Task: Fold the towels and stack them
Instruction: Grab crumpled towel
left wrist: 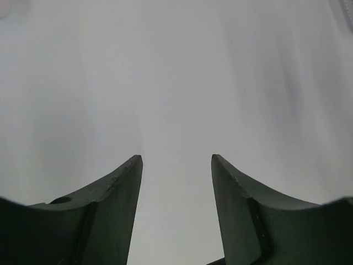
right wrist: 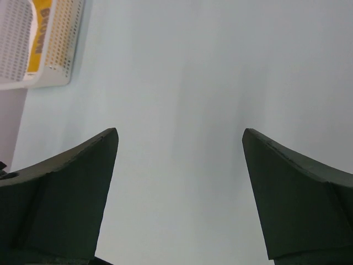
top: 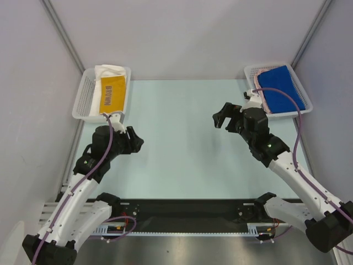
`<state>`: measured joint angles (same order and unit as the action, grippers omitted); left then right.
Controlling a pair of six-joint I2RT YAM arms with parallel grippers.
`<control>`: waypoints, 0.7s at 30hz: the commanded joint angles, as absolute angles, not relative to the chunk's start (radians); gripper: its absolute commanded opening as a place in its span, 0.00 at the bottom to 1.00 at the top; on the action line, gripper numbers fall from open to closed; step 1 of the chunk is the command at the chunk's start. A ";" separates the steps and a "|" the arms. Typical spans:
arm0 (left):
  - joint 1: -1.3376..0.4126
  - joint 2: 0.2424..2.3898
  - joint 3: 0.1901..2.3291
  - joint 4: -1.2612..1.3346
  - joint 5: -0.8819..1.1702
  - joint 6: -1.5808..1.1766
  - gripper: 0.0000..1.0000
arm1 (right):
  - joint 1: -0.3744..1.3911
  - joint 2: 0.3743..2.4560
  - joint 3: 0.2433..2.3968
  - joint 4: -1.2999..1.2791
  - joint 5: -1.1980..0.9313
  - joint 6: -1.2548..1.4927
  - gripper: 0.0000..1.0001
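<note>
Left and right jaws gape empty; soft blue towel [top: 281,88] fills mesh basket [top: 265,66].

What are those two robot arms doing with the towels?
Nothing is being held right now. The left hand and the right hand are both open and empty, over the table. A yellow-orange towel lies on a white towel in the left basket, and a blue towel lies in the right basket.

Left arm [top: 77,196] & right arm [top: 300,176]: white shells, blk joints, purple cables [top: 298,138]. Left gripper [left wrist: 176,156], right gripper [right wrist: 179,130]: dark wedge fingers [left wrist: 110,215].
</note>
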<state>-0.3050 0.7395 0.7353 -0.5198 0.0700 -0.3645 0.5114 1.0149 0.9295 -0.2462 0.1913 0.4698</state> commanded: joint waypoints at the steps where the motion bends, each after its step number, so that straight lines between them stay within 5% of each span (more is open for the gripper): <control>1: -0.298 0.741 0.758 -0.503 0.052 -0.354 0.59 | 0.492 0.971 0.920 -0.155 0.140 0.462 1.00; 11: -0.232 0.966 1.000 -0.494 -0.196 -0.497 0.71 | 0.479 1.031 0.966 -0.206 0.011 0.390 1.00; 21: 0.053 1.490 1.329 -0.377 -0.403 -0.638 0.65 | 0.463 1.100 0.991 -0.221 -0.089 0.402 1.00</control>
